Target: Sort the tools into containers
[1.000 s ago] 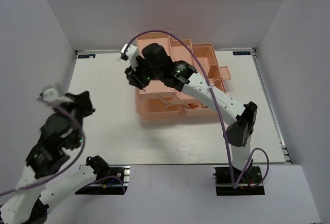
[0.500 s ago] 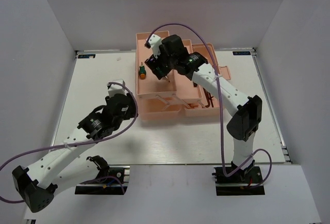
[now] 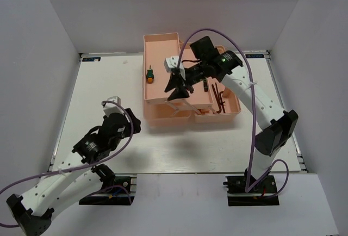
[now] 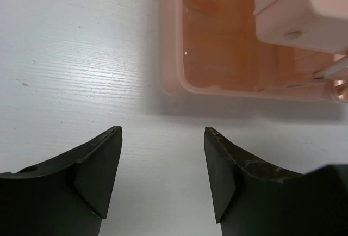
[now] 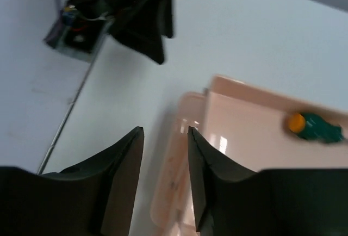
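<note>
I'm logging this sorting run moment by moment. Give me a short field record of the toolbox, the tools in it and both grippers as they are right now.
container: translucent peach-pink plastic toolbox, open, on the white table
far-left tray: one stubby green-handled screwdriver
right compartment: black L-shaped hex keys
left arm: left gripper open, empty, over the table beside the toolbox's near-left corner
right arm: right gripper open with a narrow gap, empty, above the toolbox
</note>
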`<move>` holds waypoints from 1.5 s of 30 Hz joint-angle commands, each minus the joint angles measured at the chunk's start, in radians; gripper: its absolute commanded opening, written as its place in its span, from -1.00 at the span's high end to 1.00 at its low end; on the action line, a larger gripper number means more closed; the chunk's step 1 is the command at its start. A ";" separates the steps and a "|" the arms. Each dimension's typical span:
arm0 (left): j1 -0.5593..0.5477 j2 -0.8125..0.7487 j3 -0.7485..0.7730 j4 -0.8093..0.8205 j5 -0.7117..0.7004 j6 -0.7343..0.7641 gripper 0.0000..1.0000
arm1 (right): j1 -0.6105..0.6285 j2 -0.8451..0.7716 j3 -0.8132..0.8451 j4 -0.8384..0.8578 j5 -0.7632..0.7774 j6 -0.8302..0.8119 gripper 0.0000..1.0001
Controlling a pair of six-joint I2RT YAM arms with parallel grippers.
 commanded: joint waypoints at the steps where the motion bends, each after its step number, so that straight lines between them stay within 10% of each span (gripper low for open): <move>1: 0.007 -0.070 -0.002 -0.049 -0.027 -0.045 -0.44 | 0.030 -0.001 0.017 -0.365 -0.282 -0.542 0.13; 5: 0.007 -0.092 -0.002 -0.080 -0.056 -0.045 0.00 | 0.148 0.010 -0.096 -0.495 -0.093 -0.688 0.78; 7: 0.007 -0.092 -0.002 -0.089 -0.065 -0.056 0.62 | 0.176 -0.049 -0.243 -0.150 0.072 -0.387 1.00; 8: 0.007 -0.078 -0.002 -0.089 -0.066 -0.068 0.62 | 0.190 -0.072 -0.381 -0.036 0.182 -0.299 1.00; 10: 0.007 -0.069 -0.002 -0.098 -0.075 -0.080 0.43 | 0.233 -0.129 -0.509 0.249 0.293 -0.069 0.98; 13: 0.007 -0.069 -0.014 -0.089 -0.075 -0.091 -0.18 | 0.279 -0.145 -0.624 0.438 0.573 0.073 0.12; 17: 0.007 -0.078 -0.023 -0.080 -0.084 -0.091 -0.26 | 0.319 -0.141 -0.683 0.551 0.750 0.116 0.00; 28: 0.007 -0.097 -0.051 -0.080 -0.075 -0.091 -0.26 | 0.374 -0.129 -0.592 0.452 0.685 0.099 0.03; 41: 0.007 -0.115 -0.137 0.002 0.056 -0.067 -0.57 | 0.376 0.026 -0.620 0.659 1.031 0.030 -0.03; 45: 0.007 -0.115 -0.164 0.046 0.106 -0.045 -0.36 | 0.371 0.069 -0.606 0.631 0.986 0.033 0.00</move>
